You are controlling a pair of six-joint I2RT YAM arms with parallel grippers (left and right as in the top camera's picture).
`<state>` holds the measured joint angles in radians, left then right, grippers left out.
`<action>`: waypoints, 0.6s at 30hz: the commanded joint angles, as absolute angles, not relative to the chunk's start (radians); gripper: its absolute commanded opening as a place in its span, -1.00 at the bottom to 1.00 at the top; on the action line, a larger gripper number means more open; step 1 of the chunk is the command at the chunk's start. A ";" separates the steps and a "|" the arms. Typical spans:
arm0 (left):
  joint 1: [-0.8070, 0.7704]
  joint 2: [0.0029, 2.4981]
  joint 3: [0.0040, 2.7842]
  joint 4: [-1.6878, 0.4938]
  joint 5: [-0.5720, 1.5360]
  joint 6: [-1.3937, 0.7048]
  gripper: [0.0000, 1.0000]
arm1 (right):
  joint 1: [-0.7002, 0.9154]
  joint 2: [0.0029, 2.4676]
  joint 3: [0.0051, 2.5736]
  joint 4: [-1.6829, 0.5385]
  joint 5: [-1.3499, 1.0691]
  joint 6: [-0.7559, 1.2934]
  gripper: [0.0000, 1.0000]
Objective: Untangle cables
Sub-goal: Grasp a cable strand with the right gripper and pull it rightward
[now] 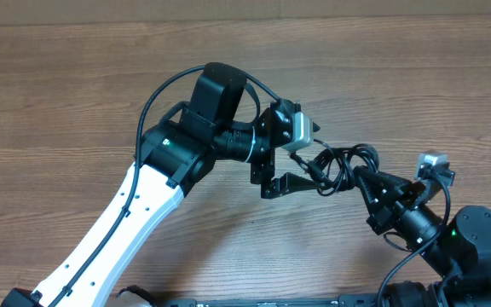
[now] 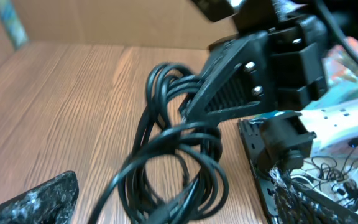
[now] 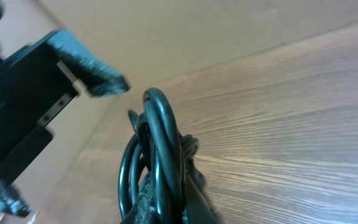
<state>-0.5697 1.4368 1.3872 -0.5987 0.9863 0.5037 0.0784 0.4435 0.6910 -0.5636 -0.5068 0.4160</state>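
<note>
Overhead view: the cables [image 1: 341, 162] hang in one tangled bunch of loops above the tabletop [image 1: 75, 94], right of centre, between the tips of your two arms.
Right jaws: closed tight on the bunch from the near right. The right wrist view shows loops standing up out of the pinch.
Left jaws: spread wide and holding nothing. In the left wrist view the loops lie between the two fingers [image 2: 39, 202]; you cannot tell whether they touch either one.
Step in hand: probably a handover; the left jaws have just let go of the bunch to the right jaws.
Risk, wrong hold: close here and you will likely catch several strands together, so pulling tightens the knot.
Risk, collision: both tips sit near each other at the bunch, so swinging the left could strike the right jaws.
Risk, slip: the thin, smooth cord may slide out of the right pinch under a hard pull.
Risk, plugs: a plug end could snag inside a loop. The ends are not clear in these views.
</note>
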 commanded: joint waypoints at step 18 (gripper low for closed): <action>-0.623 1.436 1.394 -0.715 0.889 0.426 0.99 | 0.077 0.441 0.714 -0.588 -0.352 1.042 -0.93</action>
<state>-0.6098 1.4368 1.3872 -0.6998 0.8776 0.3538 0.0784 0.4435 0.6910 -0.5869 -0.3618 0.8757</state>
